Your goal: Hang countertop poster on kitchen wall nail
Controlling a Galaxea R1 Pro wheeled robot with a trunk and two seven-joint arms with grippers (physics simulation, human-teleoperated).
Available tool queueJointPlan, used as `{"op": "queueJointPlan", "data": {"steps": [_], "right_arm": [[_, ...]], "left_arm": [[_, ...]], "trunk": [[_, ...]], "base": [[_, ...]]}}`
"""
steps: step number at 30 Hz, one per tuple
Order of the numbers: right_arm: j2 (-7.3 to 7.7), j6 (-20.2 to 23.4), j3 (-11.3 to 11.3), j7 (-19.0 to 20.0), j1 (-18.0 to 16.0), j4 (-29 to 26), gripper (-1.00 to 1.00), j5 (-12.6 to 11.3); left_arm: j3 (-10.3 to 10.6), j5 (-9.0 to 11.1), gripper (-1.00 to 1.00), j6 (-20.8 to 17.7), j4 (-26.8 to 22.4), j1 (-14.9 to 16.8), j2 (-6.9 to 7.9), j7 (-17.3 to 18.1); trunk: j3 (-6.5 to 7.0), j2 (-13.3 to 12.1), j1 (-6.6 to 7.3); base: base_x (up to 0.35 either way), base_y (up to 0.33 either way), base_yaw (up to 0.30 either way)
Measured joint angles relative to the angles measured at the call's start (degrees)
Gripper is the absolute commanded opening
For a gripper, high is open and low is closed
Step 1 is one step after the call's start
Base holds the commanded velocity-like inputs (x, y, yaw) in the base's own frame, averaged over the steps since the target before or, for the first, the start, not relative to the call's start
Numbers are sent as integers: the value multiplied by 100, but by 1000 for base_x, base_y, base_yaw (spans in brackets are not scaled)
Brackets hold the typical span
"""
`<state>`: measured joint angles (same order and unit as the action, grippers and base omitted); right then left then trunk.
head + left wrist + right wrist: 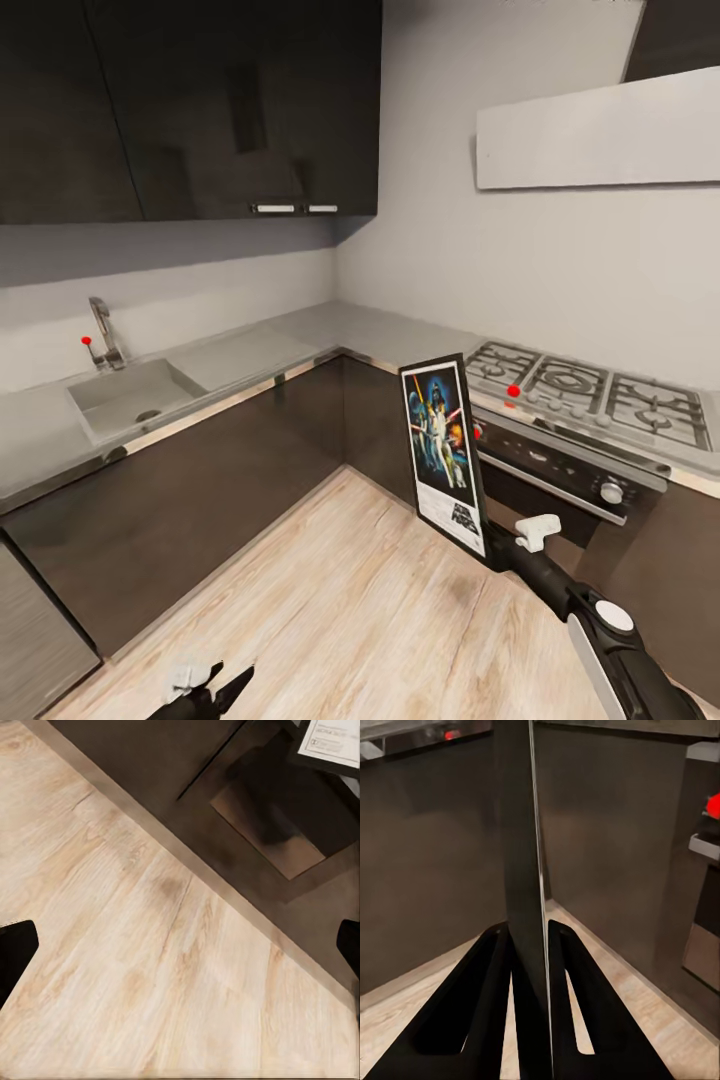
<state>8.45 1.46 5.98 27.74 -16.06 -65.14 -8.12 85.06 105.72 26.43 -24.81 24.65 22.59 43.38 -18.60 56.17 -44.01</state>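
- Pale grey smooth table (330,335), L-shaped with a steel-edged front, runs along both walls over dark brown-black cabinet fronts (200,480).
- Far left: square sink basin (135,395) sunk into the table, a bent steel tap (103,333) behind it.
- Above the sink, glossy dark upper cabinets (190,105) with two small pale handles.
- Light wood-plank floor (330,600), visible grain, fills the corner.
- Bottom edge, left of centre: left hand (215,690), black fingers spread apart, holding nothing; its wrist view looks down on floor planks and the cabinet base.
- Centre: the poster (445,450), flat thin rectangle, black frame, white border, colourful figures on dark blue. Held upright in the air in front of the oven, off the table, slightly tilted.
- Right hand (495,548) is clamped on the poster's lower corner; the right wrist view shows the dark, thin edge (526,870) pinched between both black fingers (472,1012).
- Right: steel hob (590,390) with grid-shaped pan grates, oven front (560,470) with round knob below.
- Upper right: flat pale extractor hood (600,130) on plain grey wall.
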Motion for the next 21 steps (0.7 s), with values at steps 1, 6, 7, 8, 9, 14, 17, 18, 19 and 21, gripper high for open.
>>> {"op": "queueJointPlan", "data": {"steps": [1,6,7,8,9,14,17,18,19,21], "right_arm": [[0,0,15,18,2,-4,-100,1],[-1,0,59,72,9,-22,-100,2],[-1,-1,60,75,9,-23,-100,2],[-1,-1,60,79,9,-25,-100,2],[-1,1,61,81,10,-25,-100,5],[-1,6,65,86,10,-27,-100,11],[-1,7,69,86,10,-27,-100,12],[-1,7,70,87,10,-27,-100,12],[-1,7,70,87,10,-27,-100,12],[-1,7,70,87,10,-30,-100,12]], "left_arm": [[-2,2,100,0,1,-8,1,9],[-9,16,100,-1,2,-33,11,36],[-11,17,100,-1,3,-35,11,37],[-17,18,100,-1,3,-37,12,39],[-19,18,100,-1,3,-37,12,40],[-26,18,100,-2,40,-40,10,36],[-40,15,100,-1,121,-40,3,35],[-44,14,100,-1,135,-40,0,35],[-44,14,100,-1,144,-40,-1,34],[-45,13,100,-1,153,-40,-3,34]], "trunk": [[18,-40,22],[108,-241,132],[126,-281,154],[144,-321,176],[162,-361,198],[252,-562,308],[306,-683,374],[324,-723,396],[342,-763,418],[378,-843,462]], "base": [[0,0,0],[0,0,0],[0,0,0],[0,0,0],[0,0,0],[0,0,0],[0,0,0],[0,0,0],[0,0,0],[0,0,0]]}}
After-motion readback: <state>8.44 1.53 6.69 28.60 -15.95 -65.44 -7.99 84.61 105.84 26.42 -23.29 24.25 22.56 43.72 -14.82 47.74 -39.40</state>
